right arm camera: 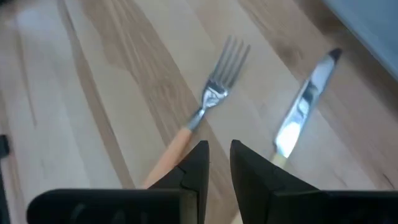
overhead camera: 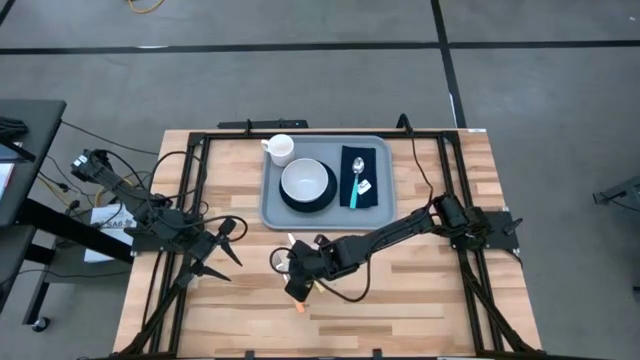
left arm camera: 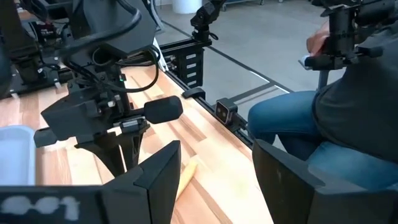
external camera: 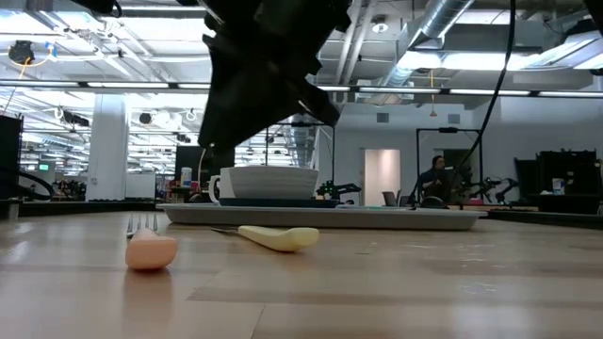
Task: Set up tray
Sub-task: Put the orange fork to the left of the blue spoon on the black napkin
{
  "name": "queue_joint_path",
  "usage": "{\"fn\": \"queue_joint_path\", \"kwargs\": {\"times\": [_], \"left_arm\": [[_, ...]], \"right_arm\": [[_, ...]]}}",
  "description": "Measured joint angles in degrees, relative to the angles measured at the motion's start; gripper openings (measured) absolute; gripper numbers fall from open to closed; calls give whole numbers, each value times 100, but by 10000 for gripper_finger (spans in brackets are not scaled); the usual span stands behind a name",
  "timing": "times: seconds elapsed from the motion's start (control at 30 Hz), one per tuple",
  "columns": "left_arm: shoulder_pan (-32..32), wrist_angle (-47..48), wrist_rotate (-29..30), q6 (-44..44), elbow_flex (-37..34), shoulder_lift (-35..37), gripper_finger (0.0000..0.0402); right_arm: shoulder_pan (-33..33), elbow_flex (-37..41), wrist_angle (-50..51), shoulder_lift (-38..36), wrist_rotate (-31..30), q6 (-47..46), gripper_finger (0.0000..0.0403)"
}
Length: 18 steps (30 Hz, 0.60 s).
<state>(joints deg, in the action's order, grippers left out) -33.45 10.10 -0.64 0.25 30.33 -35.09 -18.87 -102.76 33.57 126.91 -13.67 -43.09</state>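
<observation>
The light grey-blue tray [overhead camera: 268, 214] lies at the table's far middle. It carries a white cup [overhead camera: 280, 149], a white bowl [overhead camera: 307, 181] on a dark plate, and a navy napkin [overhead camera: 375, 163] with a teal-handled spoon [overhead camera: 357, 180]. An orange-handled fork [right arm camera: 210, 99] and a cream-handled knife [right arm camera: 303, 107] lie flat on the wood in front of the tray. My right gripper [right arm camera: 219, 155] hovers just above them, over the fork's handle, with only a narrow gap between its fingers. My left gripper [overhead camera: 225, 248] waits half open at the table's left.
In the low view the fork's orange handle end [external camera: 151, 250] and the knife's cream handle [external camera: 278, 237] rest on the table before the tray [external camera: 377, 218]. Bare wood lies toward the table's near edge. A seated person [left arm camera: 348, 118] is beside the table.
</observation>
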Motion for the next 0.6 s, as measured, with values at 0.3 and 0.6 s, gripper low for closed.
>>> {"fn": "queue_joint_path", "kwargs": {"times": [0.3,0.6], "left_arm": [[0,-1,0,-2,0,0,187],[0,-3,0,-4,0,0,187]], "right_arm": [[26,0,137,2,-4,-203,58],[44,-3,234,73,-115,-200,58]]}}
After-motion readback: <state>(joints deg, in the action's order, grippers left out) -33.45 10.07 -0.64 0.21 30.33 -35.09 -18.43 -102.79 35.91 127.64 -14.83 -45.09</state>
